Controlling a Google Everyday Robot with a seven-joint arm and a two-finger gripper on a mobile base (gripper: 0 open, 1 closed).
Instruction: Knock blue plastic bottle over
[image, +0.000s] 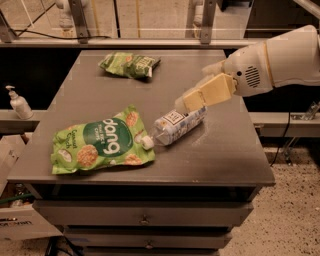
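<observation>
The blue plastic bottle (176, 126) lies on its side near the middle of the grey table (235, 155). Its white cap (147, 142) points left and touches the edge of a green "dang" snack bag (101, 145). My gripper (192, 98), with cream-coloured fingers, hangs just above and to the right of the bottle's base. It comes in from the right on a white arm (280, 62). It does not hold the bottle.
A second green snack bag (129, 64) lies at the table's back left. A small white pump dispenser (19, 103) stands on a ledge left of the table. Drawers (145, 218) run below the front edge. A rail and posts stand behind.
</observation>
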